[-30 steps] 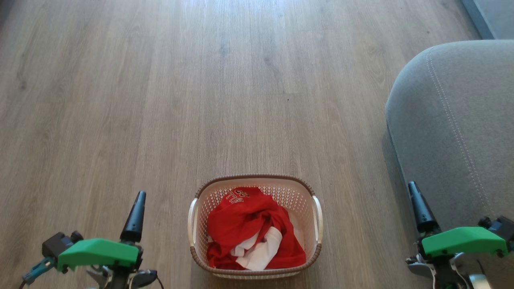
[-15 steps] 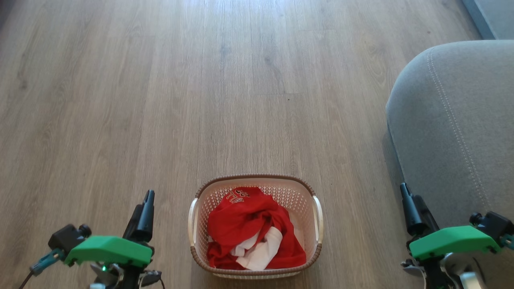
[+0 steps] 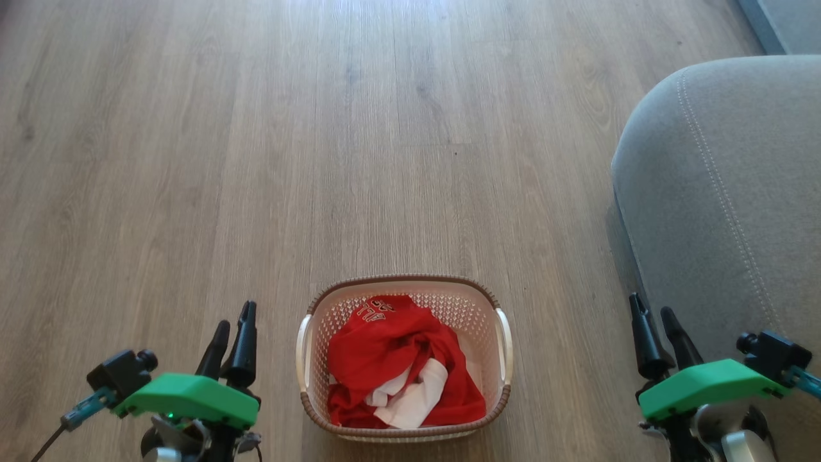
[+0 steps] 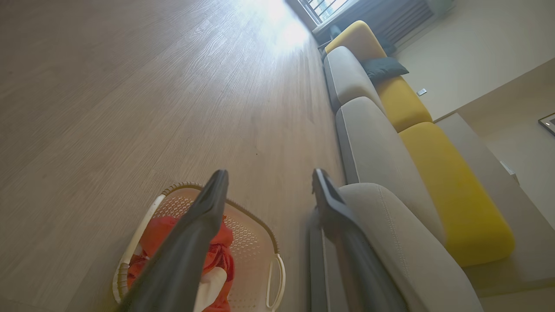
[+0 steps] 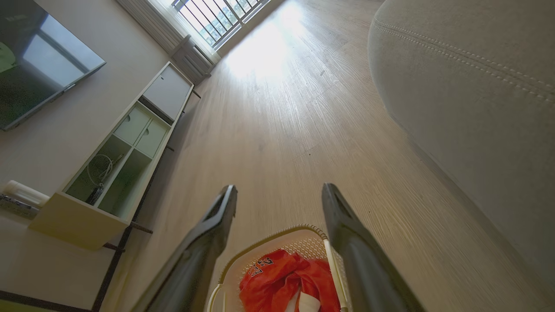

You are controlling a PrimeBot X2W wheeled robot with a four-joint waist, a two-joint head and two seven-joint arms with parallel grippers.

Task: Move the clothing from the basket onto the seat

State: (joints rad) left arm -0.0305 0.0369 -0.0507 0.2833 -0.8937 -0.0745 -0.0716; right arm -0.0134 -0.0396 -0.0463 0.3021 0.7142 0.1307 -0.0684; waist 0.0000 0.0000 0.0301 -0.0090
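Note:
The cream basket [image 3: 503, 346] with a brown rim stands on the wood floor at the bottom centre, holding crumpled red clothing [image 3: 391, 359] with white parts and lettering. The grey seat [image 3: 731, 192] fills the right side. My left gripper [image 3: 232, 321] hovers left of the basket, open and empty. My right gripper [image 3: 651, 314] hovers right of it, beside the seat's edge, open and empty. The left wrist view shows the basket [image 4: 256, 251], clothing [image 4: 158, 232] and seat [image 4: 403, 242] past the left gripper [image 4: 269, 177]. The right wrist view shows the basket [image 5: 264, 245] and clothing [image 5: 277, 277] below the right gripper [image 5: 279, 190].
Wood floor [image 3: 321, 141] stretches ahead of the basket. A long sofa with grey and yellow cushions [image 4: 407, 108] runs along the wall. A low white cabinet [image 5: 117, 164] and a dark screen [image 5: 39, 56] stand opposite, with a window [image 5: 217, 17] at the far end.
Both grippers have turned so that both fingers of each now show spread apart, and both have shifted slightly toward the basket. The camera has tilted a little.

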